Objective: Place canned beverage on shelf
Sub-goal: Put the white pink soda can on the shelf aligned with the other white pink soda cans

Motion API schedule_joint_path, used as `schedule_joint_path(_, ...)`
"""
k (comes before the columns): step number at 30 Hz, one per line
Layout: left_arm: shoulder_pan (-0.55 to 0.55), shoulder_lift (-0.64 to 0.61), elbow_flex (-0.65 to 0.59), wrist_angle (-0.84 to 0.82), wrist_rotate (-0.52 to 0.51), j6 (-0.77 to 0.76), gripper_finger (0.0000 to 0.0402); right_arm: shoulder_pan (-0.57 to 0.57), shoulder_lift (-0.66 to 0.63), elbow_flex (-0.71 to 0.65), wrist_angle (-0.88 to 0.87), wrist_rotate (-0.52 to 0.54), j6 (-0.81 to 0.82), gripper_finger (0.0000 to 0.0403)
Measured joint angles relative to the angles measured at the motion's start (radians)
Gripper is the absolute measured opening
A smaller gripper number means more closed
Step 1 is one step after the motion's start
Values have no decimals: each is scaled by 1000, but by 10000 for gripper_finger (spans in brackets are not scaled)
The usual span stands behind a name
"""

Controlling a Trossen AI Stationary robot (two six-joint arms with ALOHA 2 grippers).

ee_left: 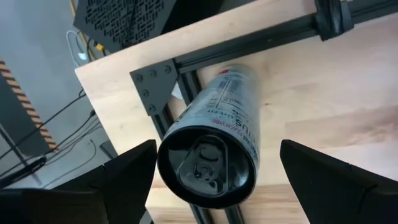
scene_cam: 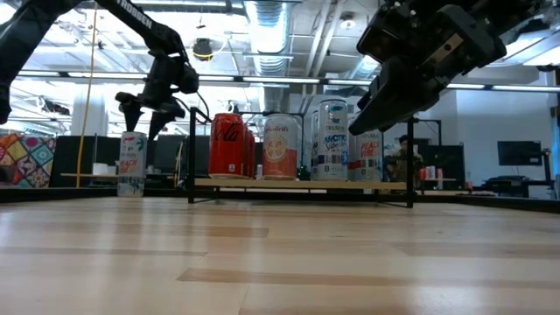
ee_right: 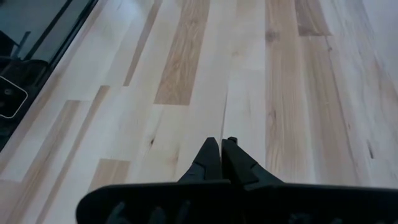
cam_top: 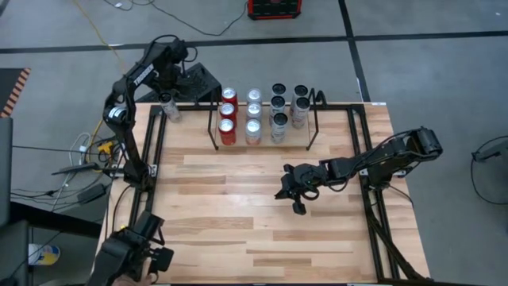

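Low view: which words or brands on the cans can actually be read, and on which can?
"Coca-Cola" script: red can on the shelf.
"ARCTIC": silver can.
"PEACH VIBE": pale can on its right.
Orange can: too blurred.
Lone can under the left gripper: unreadable.

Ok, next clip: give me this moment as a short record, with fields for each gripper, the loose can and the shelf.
left gripper: jaws open, above and either side of the loose can, not gripping
loose can: upright at the table's far left corner, outside the shelf
shelf: holds rows of upright cans
right gripper: jaws shut, empty, over bare table
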Motion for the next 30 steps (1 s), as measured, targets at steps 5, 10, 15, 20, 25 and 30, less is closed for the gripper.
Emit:
schedule_joint_path(5,8,0,-1,-18,3,50,327,2,0,0,0,0,24,0)
schedule_joint_path(10,19,0,-1,-49,-17,84,327,7,0,0,0,0,26,0)
schedule_joint_path(15,20,0,-1,-25,-15,89,327,4,0,0,7,1,26,0)
schedule_joint_path(20,20,-1,-15,9,2,99,327,7,0,0,26,0,26,0)
schedule_joint_path(25,17,0,-66,27,-70,121,327,7,0,0,26,0,31,0)
schedule_joint_path(30,12,-1,-68,28,-74,126,327,6,0,0,26,1,32,0)
